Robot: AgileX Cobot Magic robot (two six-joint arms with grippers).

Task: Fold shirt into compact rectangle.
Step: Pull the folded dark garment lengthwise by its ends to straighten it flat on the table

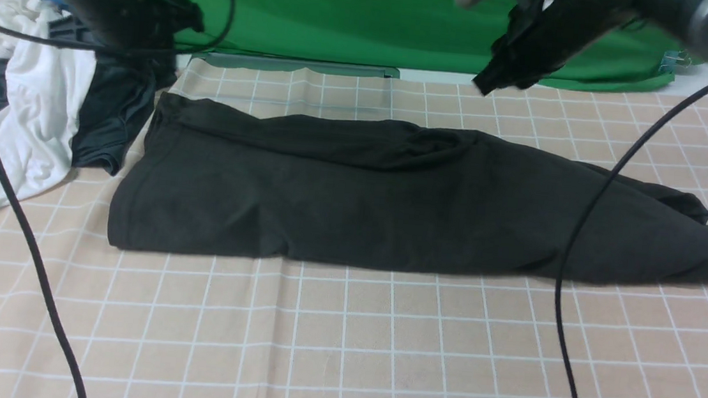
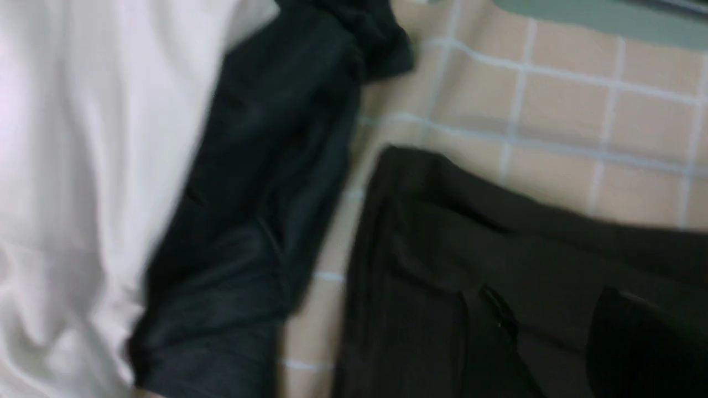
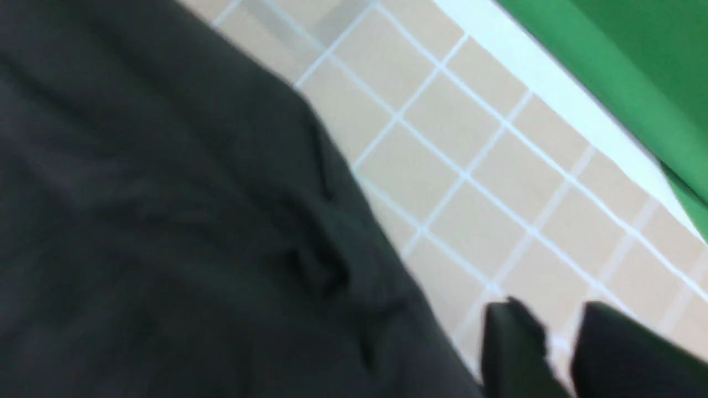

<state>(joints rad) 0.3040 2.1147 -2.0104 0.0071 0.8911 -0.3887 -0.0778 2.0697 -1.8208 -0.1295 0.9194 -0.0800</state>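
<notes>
Shirt [image 1: 393, 196] folded lengthwise on checked cloth [image 1: 342, 339], right gripper [image 3: 558, 337] raised, slightly parted, empty, left gripper [image 1: 180, 20] blurred, opening unclear

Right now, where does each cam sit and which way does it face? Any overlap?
Front: between the arms, facing forward over the checked table at the shirt; left arm and right arm show in the top corners.
Left wrist: on the left arm, looking down at the shirt's corner, dark teal garment and white garment; blurred left pincer fingers show.
Right wrist: on the right arm, looking down at the shirt's edge and table; open right pincer shows.
Shared: front and left wrist both see the shirt corner beside both garments.
</notes>
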